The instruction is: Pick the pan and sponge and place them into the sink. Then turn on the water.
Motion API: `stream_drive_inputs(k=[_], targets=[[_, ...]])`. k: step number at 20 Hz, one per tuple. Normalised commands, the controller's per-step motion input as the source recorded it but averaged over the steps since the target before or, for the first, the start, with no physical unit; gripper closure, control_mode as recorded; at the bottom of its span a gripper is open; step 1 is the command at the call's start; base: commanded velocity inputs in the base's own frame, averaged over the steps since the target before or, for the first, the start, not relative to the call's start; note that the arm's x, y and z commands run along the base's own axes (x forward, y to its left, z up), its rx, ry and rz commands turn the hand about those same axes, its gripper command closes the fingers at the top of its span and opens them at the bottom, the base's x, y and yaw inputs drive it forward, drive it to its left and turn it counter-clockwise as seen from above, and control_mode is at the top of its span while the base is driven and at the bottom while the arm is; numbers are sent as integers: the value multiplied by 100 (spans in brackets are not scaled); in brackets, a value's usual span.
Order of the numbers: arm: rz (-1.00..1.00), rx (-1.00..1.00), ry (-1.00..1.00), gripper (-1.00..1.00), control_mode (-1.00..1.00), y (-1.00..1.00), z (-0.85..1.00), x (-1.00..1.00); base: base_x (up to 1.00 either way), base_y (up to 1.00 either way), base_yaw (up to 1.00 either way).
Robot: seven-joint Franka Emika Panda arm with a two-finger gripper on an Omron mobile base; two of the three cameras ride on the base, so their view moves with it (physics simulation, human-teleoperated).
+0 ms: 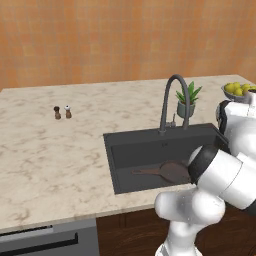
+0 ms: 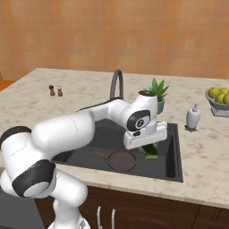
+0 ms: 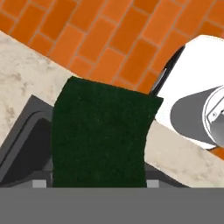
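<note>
From the left, the pan [image 1: 172, 171] is already lying in the sink [image 1: 114, 165]. From the right, the gripper [image 2: 150, 150] is hanging over the basin. The hand view shows the jaws clasping the sponge [image 3: 100, 131], presumably for release.

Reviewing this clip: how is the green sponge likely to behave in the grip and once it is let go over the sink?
The sponge probably weighs little: it is a small block hanging from the end effector over the sink. In the hand view its edges look slightly bowed, so it likely squashes rather than slips. Flat-sided, it should land without rolling, beside the pan.
</note>
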Motion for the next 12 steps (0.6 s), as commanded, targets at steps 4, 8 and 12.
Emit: stream_drive_inputs(k=[4,8,12], targets=[[53,-11,-1,100,-100,86,25,-23,0,0,0],[49,-11,-5,100,-100,89,18,-20,0,0,0],[34,-13,0,100,-100,98,22,-5,0,0,0]])
